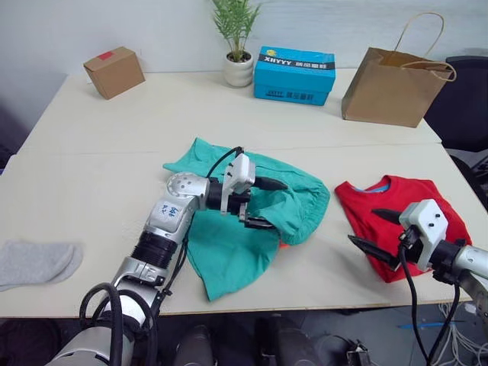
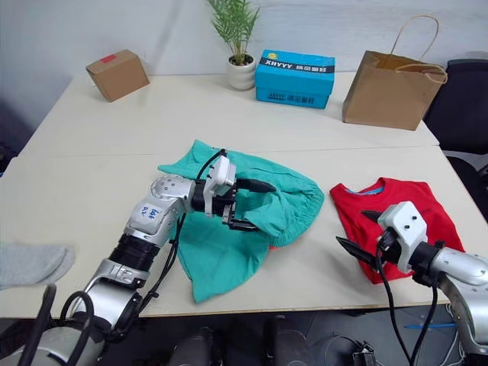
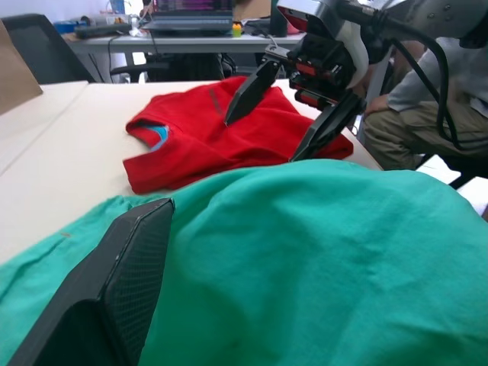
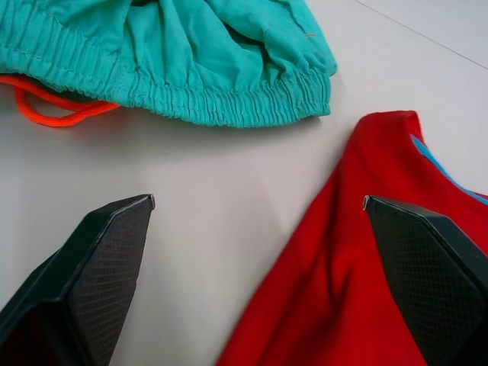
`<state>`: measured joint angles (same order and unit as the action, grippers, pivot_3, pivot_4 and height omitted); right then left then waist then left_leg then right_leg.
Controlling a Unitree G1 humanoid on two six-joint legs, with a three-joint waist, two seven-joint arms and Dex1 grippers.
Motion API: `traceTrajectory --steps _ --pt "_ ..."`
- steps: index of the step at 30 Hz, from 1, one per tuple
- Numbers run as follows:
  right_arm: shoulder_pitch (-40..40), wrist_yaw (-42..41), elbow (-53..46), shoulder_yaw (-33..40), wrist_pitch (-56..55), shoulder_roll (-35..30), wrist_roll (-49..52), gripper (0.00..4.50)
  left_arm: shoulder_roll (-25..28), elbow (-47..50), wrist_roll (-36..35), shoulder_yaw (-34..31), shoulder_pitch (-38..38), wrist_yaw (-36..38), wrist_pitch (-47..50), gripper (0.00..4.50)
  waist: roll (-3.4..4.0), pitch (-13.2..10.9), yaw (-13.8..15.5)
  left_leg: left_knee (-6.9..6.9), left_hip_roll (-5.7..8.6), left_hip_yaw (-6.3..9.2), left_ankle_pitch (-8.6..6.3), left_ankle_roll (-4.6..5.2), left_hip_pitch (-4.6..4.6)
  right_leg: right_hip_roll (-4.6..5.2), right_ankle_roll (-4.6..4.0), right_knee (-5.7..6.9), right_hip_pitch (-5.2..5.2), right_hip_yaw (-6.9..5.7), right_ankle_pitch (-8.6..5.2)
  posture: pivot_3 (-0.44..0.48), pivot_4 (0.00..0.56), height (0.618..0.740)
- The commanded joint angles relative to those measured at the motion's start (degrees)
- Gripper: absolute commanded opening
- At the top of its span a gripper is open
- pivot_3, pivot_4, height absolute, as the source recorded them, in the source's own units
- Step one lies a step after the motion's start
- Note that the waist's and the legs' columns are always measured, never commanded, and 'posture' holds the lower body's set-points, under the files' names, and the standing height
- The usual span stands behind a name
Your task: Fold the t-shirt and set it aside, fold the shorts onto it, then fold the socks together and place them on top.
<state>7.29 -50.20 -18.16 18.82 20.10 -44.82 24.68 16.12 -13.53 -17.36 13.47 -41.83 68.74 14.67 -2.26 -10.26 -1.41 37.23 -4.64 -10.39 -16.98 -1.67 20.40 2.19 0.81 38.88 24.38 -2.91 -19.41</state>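
The teal shorts (image 1: 229, 255) lie crumpled in the middle of the table, waistband toward the right, with the orange drawstring (image 4: 53, 107) peeking out from under it. My left gripper (image 1: 265, 203) is open over the shorts, one finger above the cloth and one low against it. The red t-shirt (image 1: 385, 200) lies folded at the right. At its near left edge my right gripper (image 1: 375, 232) is open, one finger over the red cloth and one over bare table. The grey socks (image 1: 38, 261) lie flat at the far left front.
Along the back of the table (image 1: 114, 175) stand a cardboard box (image 1: 114, 72), a potted plant (image 1: 237, 46), a blue box (image 1: 294, 75) and a brown paper bag (image 1: 390, 85). A seated person (image 3: 427, 114) is beyond the table's right side.
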Motion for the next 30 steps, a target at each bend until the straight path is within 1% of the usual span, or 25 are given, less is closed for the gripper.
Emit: traceTrajectory --steps 1,3,5,7,11,15,18,20,24,27,30 --pt "0.71 1.03 -7.54 -2.46 -0.80 3.46 2.62 4.50 -1.19 1.55 3.71 2.42 -0.06 -3.01 -2.81 4.49 0.00 0.00 -0.06 0.00 0.01 0.00 0.00 0.00 0.01 0.00 0.01 -0.02 0.00 -0.01 0.00 0.000 0.150 0.740" --pt "1.12 3.13 -11.70 -5.65 0.49 5.42 1.91 4.50 -1.81 0.00 6.41 2.99 -0.10 -6.21 -4.31 4.49 0.00 0.00 -0.14 0.00 0.00 0.06 0.00 0.00 0.01 0.00 0.01 -0.02 0.00 -0.03 0.00 0.000 0.150 0.740" --pt "0.90 6.33 -13.94 -8.02 1.05 7.19 -0.22 4.50 -3.22 -0.44 6.58 1.87 -0.04 -9.36 -4.09 4.49 0.00 0.00 -0.32 -0.02 0.00 0.11 0.00 -0.01 0.00 -0.02 0.01 -0.01 0.01 -0.03 0.00 0.000 0.150 0.740" --pt "0.26 10.32 -15.81 -10.78 1.93 9.24 -2.55 4.50 -4.18 0.90 5.49 1.04 0.49 -10.58 -2.86 4.49 0.00 0.00 -0.27 -0.02 -0.01 0.12 0.00 -0.02 0.00 -0.02 0.00 0.00 0.01 -0.03 0.00 0.000 0.150 0.740" --pt "-0.21 14.23 -17.79 -15.18 3.57 11.42 -5.42 4.50 -4.23 2.75 4.79 1.42 1.26 -10.34 -0.72 4.49 0.00 0.00 -0.19 -0.03 -0.01 0.12 0.01 -0.02 0.00 -0.01 0.00 0.00 0.01 -0.03 0.00 0.000 0.150 0.740" --pt "-1.45 16.96 -18.43 -16.12 5.03 13.74 -4.98 4.50 -4.12 3.09 5.30 1.75 1.52 -10.54 -0.57 4.49 0.00 0.00 -0.16 0.00 0.00 0.13 0.01 -0.02 0.02 -0.01 0.00 0.00 0.01 -0.05 0.00 0.000 0.150 0.740" --pt "-1.94 16.41 -20.44 -16.31 8.37 14.51 -1.03 4.50 -4.20 2.64 5.80 1.87 1.27 -10.92 -1.04 4.49 0.00 0.00 -0.18 0.00 0.00 0.12 0.01 -0.02 0.02 -0.01 0.00 0.00 0.01 -0.05 0.00 0.000 0.150 0.740" --pt "-1.79 15.74 -22.12 -16.20 10.87 14.02 1.63 4.50 -4.38 2.32 5.80 1.69 1.08 -11.25 -1.06 4.49 0.00 0.00 -0.17 -0.02 0.00 0.14 0.01 -0.02 0.01 -0.02 0.00 0.00 0.01 -0.05 0.00 0.000 0.150 0.740" --pt "-2.07 16.29 -23.62 -16.06 12.44 13.34 2.20 4.50 -4.91 1.94 6.13 1.79 0.81 -12.22 -1.36 4.49 0.00 0.00 -0.17 -0.01 0.00 0.15 0.00 -0.02 0.02 -0.01 0.00 -0.01 0.01 -0.05 0.00 0.000 0.150 0.740" --pt "-2.29 16.77 -24.22 -16.08 12.81 14.14 3.13 4.50 -5.13 1.92 6.31 1.61 0.76 -12.73 -2.16 4.49 0.00 0.00 -0.18 -0.01 0.00 0.15 0.00 -0.02 0.02 -0.01 0.00 0.00 0.01 -0.06 0.00 0.000 0.150 0.740" --pt "-2.30 17.78 -24.71 -16.01 13.43 14.49 3.30 3.94 -4.71 2.38 6.21 1.71 1.16 -12.37 -2.32 4.50 0.00 0.00 -0.21 -0.03 0.00 0.15 0.00 -0.02 0.02 -0.02 0.00 -0.01 0.01 -0.06 0.00 0.000 0.150 0.740"
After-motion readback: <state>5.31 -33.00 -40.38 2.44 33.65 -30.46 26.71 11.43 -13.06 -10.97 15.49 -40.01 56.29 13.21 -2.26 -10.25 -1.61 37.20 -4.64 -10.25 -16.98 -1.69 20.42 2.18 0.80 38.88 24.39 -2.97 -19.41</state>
